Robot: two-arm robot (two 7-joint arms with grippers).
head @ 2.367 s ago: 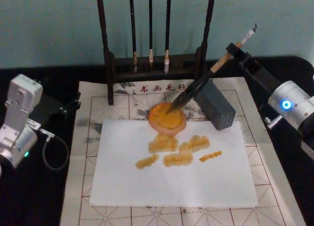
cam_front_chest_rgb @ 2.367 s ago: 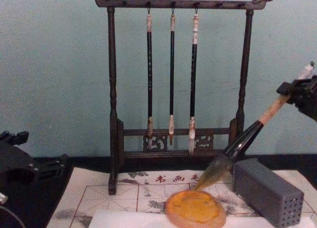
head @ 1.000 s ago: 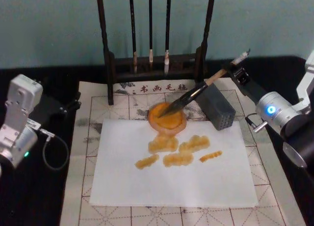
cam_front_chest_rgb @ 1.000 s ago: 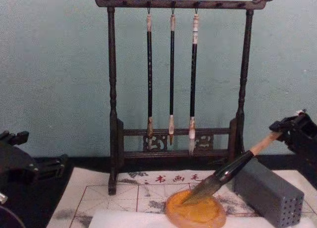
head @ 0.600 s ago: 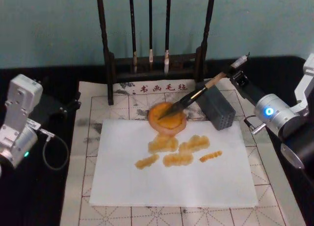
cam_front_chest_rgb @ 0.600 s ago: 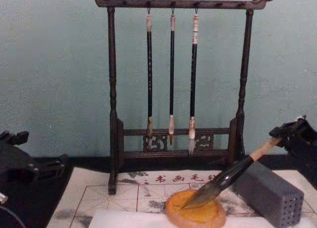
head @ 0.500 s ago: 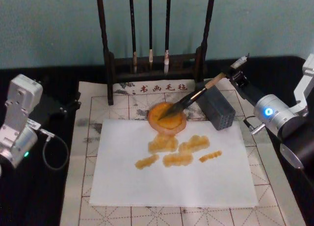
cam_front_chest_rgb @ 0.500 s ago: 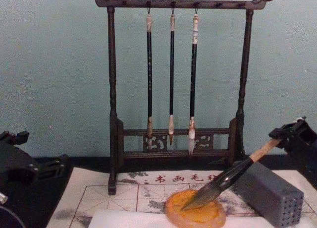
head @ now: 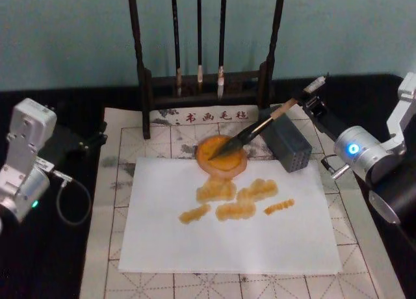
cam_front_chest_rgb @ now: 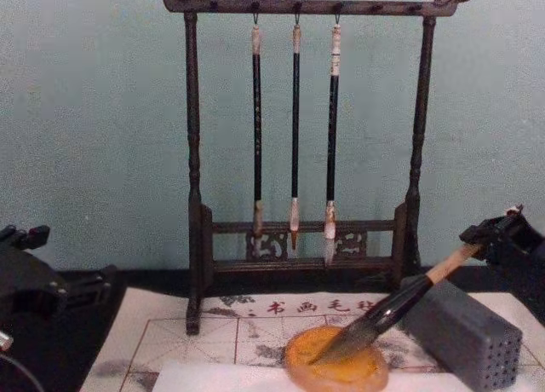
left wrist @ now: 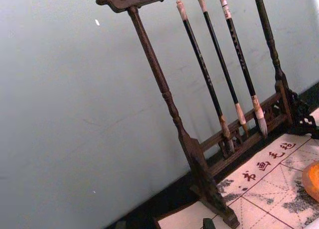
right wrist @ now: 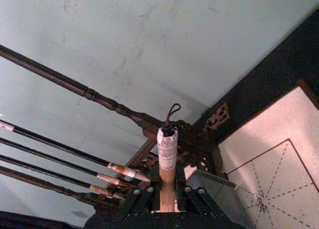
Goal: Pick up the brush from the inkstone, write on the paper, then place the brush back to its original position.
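Head view, right pincer [head: 311,102] gripping slanted brush [head: 253,127], tip in inkstone [head: 221,155]

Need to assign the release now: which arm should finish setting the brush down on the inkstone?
Right. The right claw grips the brush near its handle end, bristles on the inkstone. The left arm sits parked off to the left.
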